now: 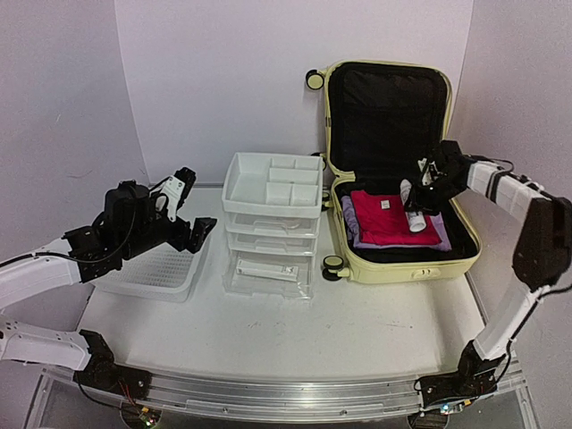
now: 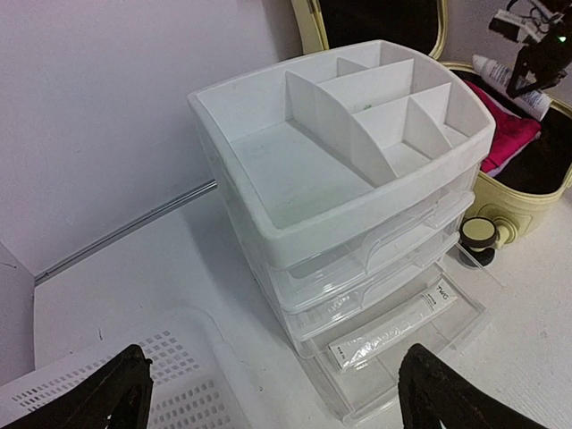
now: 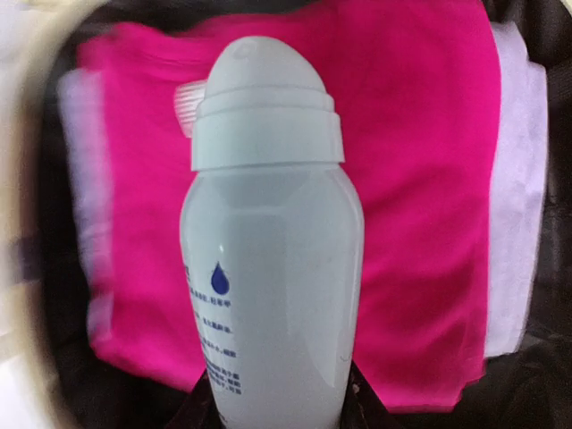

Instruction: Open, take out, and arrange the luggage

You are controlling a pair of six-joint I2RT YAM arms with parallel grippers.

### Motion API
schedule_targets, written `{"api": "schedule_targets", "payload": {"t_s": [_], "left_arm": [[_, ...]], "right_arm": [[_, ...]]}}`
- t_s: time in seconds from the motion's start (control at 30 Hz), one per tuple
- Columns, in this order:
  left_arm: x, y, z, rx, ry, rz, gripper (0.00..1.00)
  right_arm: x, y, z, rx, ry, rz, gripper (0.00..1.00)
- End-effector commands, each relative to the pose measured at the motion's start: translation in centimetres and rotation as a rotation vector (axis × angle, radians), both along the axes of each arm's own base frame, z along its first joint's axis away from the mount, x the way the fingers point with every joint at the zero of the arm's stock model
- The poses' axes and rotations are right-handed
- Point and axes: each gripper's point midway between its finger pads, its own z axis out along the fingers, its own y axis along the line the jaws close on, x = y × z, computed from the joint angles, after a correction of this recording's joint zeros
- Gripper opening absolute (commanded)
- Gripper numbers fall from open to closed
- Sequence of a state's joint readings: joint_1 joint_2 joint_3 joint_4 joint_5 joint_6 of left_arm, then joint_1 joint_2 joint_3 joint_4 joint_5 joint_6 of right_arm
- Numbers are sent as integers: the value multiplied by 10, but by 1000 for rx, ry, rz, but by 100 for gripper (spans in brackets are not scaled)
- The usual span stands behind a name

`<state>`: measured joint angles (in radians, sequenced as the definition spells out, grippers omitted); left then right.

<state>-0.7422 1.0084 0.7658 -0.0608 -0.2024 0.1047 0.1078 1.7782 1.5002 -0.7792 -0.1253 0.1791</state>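
Closest to the lens, in the right wrist view, one white bottle (image 3: 268,268) fills the centre. The right gripper (image 1: 420,190) is clamped around its middle above the clothes. One luggage (image 1: 402,268) lies open at the upper right of the top view, its lid (image 1: 384,107) standing upright and two wheels (image 1: 332,264) showing on its left side. One white drawer unit (image 1: 268,207) with three drawers stands just left of it, the lowest drawer pulled out. One mesh basket (image 1: 165,268) sits at the table's left edge. The left gripper (image 2: 275,357) hangs over the basket's far corner, fingers spread wide, holding nothing. Inside the luggage, one pink garment (image 1: 384,219) lies on one lilac garment (image 1: 444,239). One tube (image 2: 393,326) lies in the pulled-out drawer. Bare table (image 1: 340,331) stretches across the lower middle.
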Motion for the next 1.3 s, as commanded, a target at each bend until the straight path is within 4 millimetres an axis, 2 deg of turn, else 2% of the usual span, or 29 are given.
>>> {"api": "schedule_targets", "payload": {"t_s": [0.0, 0.07, 0.13, 0.27, 0.37, 0.57, 0.67, 0.8, 0.83, 1.0, 1.17, 1.27], "left_arm": [[6, -3, 29, -52, -61, 0, 97], [7, -3, 26, -49, -56, 0, 97], [9, -4, 25, -46, -52, 1, 97], [12, -9, 25, -38, -49, -8, 97], [12, -10, 27, -46, -50, -11, 97], [7, -4, 30, -72, -52, -1, 96], [3, 4, 33, -85, -63, 17, 96], [-2, 13, 35, -101, -75, 37, 96], [-3, 14, 35, -103, -78, 37, 96], [-6, 17, 36, -110, -83, 42, 97], [-6, 16, 36, -107, -83, 39, 97], [-6, 17, 35, -103, -86, 40, 97]], "right_arm": [[-31, 76, 119, 386, -429, 344, 32], [-59, 100, 132, 512, -475, 460, 32], [-90, 134, 126, 555, -448, 580, 31], [-144, 201, 105, 427, -391, 817, 31], [-169, 244, 91, 310, -387, 962, 31], [-175, 304, 46, -24, -348, 1186, 31], [-173, 329, 34, -171, -359, 1297, 31], [-165, 353, 17, -273, -366, 1405, 32], [-162, 359, 19, -294, -375, 1422, 32], [-156, 374, -14, -376, -323, 1502, 33], [-142, 380, -36, -446, -308, 1523, 33], [-139, 385, -48, -460, -298, 1544, 36]]}}
